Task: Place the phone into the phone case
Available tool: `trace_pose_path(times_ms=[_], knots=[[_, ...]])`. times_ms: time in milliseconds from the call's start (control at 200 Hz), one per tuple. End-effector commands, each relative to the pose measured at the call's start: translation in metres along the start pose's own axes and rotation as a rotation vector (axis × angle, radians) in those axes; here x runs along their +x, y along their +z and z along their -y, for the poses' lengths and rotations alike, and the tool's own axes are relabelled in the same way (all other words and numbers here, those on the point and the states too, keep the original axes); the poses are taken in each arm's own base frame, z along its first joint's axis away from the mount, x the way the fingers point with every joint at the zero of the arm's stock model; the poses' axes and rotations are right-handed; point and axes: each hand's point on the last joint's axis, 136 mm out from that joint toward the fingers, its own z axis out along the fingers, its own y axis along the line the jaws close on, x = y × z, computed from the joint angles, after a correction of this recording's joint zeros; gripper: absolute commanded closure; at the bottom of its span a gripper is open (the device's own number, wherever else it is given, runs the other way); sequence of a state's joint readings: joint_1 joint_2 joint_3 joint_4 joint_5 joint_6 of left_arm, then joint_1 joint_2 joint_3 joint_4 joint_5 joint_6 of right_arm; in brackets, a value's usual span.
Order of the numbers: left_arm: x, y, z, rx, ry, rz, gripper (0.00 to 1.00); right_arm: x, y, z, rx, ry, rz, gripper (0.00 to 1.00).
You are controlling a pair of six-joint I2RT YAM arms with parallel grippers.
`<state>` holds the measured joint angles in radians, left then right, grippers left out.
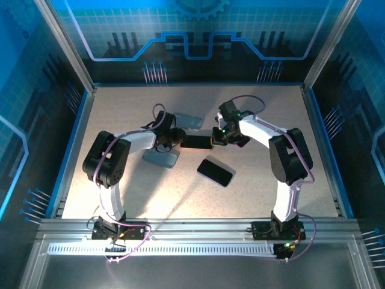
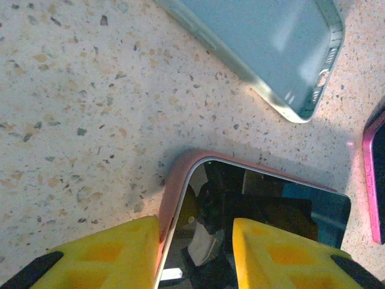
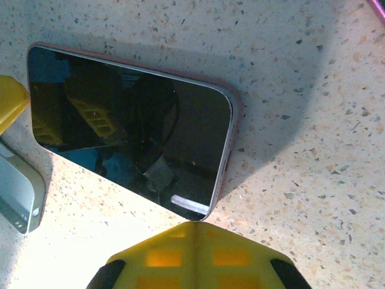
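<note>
The phone (image 1: 195, 142) lies screen up on the table between my two grippers, inside a pink phone case (image 2: 173, 180). Its dark screen (image 2: 271, 205) reflects the arms. My left gripper (image 2: 195, 232) is part open and straddles one end. One yellow finger (image 2: 108, 253) rests against the outside of the pink rim and the other (image 2: 283, 253) sits over the screen. My right gripper (image 3: 195, 229) is shut, and its tips pinch a corner of the phone (image 3: 132, 132). The metal edge shows beside the pink rim (image 3: 236, 102) there.
A second dark phone (image 1: 216, 171) lies nearer the arms, to the right. One grey-green empty case (image 1: 187, 121) lies behind the phone, seen close (image 2: 271, 42). Another grey case (image 1: 161, 158) lies front left. A pink-edged thing (image 2: 374, 174) shows at the frame's right. Frame posts and walls surround the table.
</note>
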<state>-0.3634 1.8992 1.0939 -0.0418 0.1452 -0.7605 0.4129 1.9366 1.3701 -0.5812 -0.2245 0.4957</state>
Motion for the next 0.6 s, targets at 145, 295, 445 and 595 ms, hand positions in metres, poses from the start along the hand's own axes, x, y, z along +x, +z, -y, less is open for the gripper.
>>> trace_pose_path(times_ms=[145,295,445,595], knots=[[-0.002,0.0,0.005,-0.012,0.01,0.003,0.62,0.007,0.02,0.006,-0.012,0.007,-0.054,1.0],[0.0,0.002,0.003,-0.018,0.008,-0.003,0.62,0.008,0.024,0.006,-0.02,0.014,-0.06,1.0],[0.002,0.003,0.003,-0.02,0.009,-0.007,0.62,0.008,0.027,0.007,-0.018,0.016,-0.065,1.0],[0.003,0.003,0.003,-0.02,0.012,-0.008,0.62,0.011,0.031,0.009,-0.012,0.019,-0.077,1.0]])
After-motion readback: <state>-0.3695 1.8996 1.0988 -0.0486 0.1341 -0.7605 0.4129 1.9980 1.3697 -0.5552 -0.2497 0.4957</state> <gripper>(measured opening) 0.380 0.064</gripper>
